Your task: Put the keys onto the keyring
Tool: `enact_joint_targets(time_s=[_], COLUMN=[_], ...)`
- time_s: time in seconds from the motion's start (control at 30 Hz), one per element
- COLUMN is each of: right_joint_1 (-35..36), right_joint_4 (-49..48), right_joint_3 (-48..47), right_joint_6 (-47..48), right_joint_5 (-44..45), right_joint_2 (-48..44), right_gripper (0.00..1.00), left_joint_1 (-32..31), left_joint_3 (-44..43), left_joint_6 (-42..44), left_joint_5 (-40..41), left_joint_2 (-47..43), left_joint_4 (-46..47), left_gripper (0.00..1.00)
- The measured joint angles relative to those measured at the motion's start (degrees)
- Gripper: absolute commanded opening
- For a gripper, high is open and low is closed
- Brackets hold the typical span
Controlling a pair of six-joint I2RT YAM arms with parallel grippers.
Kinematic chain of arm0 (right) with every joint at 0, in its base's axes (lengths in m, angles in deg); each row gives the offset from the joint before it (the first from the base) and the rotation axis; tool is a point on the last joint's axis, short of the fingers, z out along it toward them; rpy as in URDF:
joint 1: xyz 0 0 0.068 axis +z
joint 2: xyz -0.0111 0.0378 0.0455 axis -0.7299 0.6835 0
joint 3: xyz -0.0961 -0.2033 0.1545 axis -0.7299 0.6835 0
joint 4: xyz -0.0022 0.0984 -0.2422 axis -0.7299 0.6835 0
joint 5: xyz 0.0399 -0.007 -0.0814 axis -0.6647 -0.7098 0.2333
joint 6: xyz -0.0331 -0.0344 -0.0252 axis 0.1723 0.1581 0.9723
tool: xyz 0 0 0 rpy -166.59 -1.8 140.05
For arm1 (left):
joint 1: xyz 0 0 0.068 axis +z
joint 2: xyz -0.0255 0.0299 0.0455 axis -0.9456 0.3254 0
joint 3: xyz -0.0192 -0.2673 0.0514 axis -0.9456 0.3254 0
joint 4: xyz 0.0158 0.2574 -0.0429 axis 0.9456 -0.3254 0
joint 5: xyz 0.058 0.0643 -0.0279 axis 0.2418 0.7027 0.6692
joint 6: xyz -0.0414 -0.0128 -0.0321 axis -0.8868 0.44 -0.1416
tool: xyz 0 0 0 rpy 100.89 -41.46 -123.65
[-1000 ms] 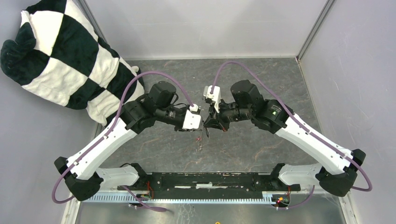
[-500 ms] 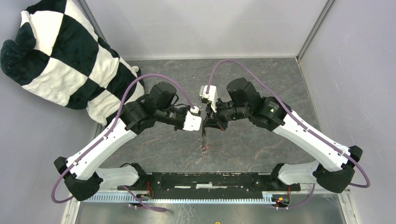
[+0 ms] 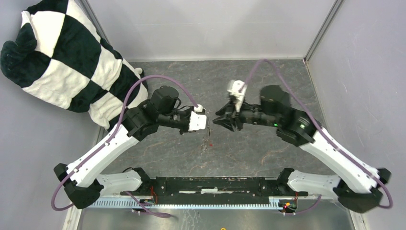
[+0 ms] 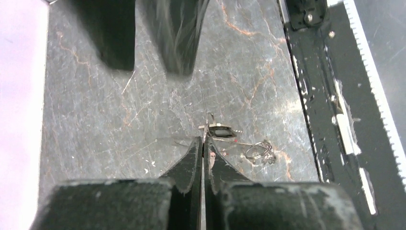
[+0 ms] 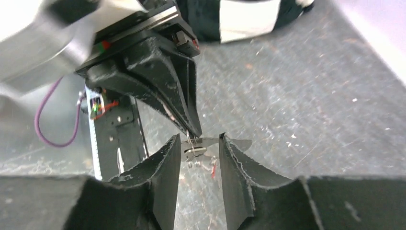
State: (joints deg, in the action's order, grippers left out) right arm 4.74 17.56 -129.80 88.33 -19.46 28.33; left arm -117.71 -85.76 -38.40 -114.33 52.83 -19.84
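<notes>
My left gripper (image 3: 208,127) is shut, its fingertips (image 4: 204,142) pinching the thin wire of the keyring (image 4: 206,128) well above the table. The key with the black tag (image 4: 221,131) hangs just under the tips, and a small cluster of metal rings (image 4: 260,151) lies further along the wire. In the right wrist view the black tag (image 5: 195,151) and the red tag (image 5: 213,169) dangle below the left fingertips (image 5: 194,129). My right gripper (image 3: 219,121) is open and empty, facing the hanging keys from the right, jaws apart (image 5: 200,139).
A black-and-white checked plush cloth (image 3: 72,62) lies at the back left. The black base rail (image 3: 215,184) runs along the near edge and shows in the left wrist view (image 4: 325,96). Grey walls close the table at back and right.
My right arm has risen a little and its gripper has opened, still beside the left fingertips. The left gripper has stayed put, with the keys hanging under it.
</notes>
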Motion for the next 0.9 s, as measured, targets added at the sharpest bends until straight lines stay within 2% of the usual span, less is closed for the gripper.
enact_joint_targets(time_s=[0.13, 0.3, 0.43, 0.53, 0.8, 0.9], right_joint_1=[-2.08, -2.23, -2.25, -2.25, -2.25, -2.25], right_joint_4=[-9.9, -21.97, -28.39, -30.97, -34.99, -36.57], right_joint_3=[8.09, 19.3, 26.95, 27.5, 27.28, 27.28], right_joint_6=[-4.33, -10.25, -14.29, -15.65, -16.83, -16.81], right_joint_5=[0.22, 0.28, 1.75, 2.34, 4.57, 5.73], right_joint_2=[-10.75, -19.04, -21.88, -20.74, -18.58, -18.53], right_gripper=[0.5, 0.55, 0.58, 0.58, 0.5, 0.44], left_joint_1=[0.37, 1.16, 2.01, 2.25, 2.34, 2.34], left_joint_3=[2.64, 4.68, 5.42, 5.97, 8.79, 10.05], left_joint_6=[-10.82, -23.61, -33.94, -39.71, -44.22, -44.63], left_joint_5=[-0.02, -0.9, -0.07, 0.9, 0.52, 0.17], left_joint_2=[-2.62, -5.92, -6.97, -6.82, -7.08, -7.76], left_joint_4=[8.09, 19.56, 29.18, 34.51, 38.91, 38.97], left_gripper=[0.02, 0.02, 0.02, 0.02, 0.02, 0.02])
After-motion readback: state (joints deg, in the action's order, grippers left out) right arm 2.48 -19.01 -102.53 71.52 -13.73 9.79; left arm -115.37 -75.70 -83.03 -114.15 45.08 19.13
